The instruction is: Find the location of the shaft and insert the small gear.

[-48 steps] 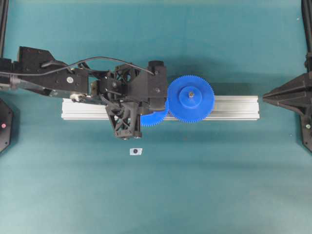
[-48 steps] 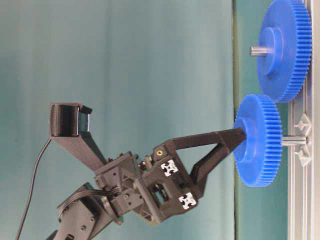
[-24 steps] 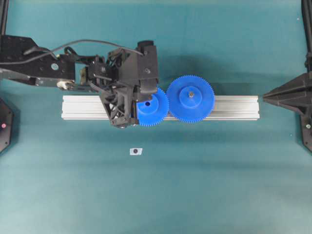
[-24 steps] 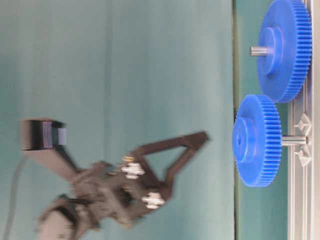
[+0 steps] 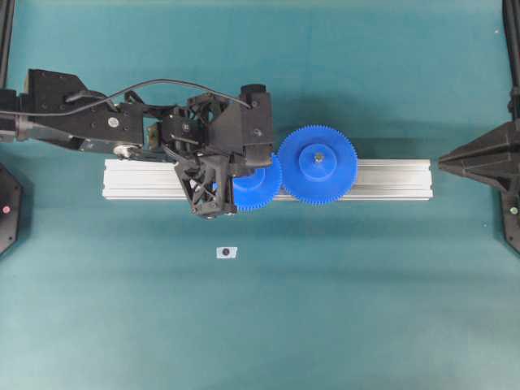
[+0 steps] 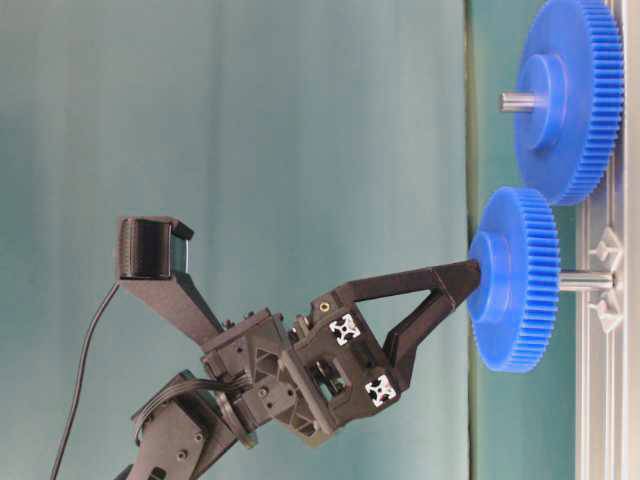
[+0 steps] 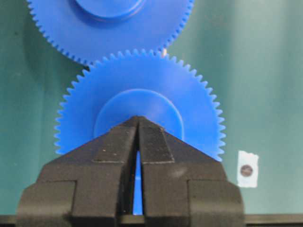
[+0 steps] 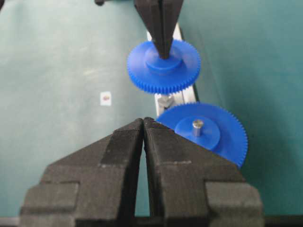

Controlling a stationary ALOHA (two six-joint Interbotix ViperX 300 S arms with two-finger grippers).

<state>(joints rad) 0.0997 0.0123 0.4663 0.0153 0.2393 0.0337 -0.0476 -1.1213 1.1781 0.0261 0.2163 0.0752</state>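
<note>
Surface: flat teal-green mat, with a silver aluminium extrusion rail lying across the middle.
Left gripper: black, fingers pressed together with nothing between them, closed tips resting on the raised hub; pushing, not gripping.
Small gear: blue plastic toothed wheel with a round raised hub, sitting on the shaft, face square to the rail, a gap showing between gear and rail in the table-level view.
Shaft: thin grey metal pin, visible between the gear's back face and the rail; upper end hidden inside the hub.
Larger gear: bigger blue toothed wheel on its own grey pin, just beside the small gear, teeth meeting or nearly meeting in the left wrist view.
Tag: small white square with a dark dot, lying alone on the mat, well apart from the rail.
Right gripper: black, fingers closed and empty, parked at the far right, away from both gears.
Done: shaft found, small gear threaded onto it.
Left, by judgement: pressing the gear further down toward the rail, then lifting off.
</note>
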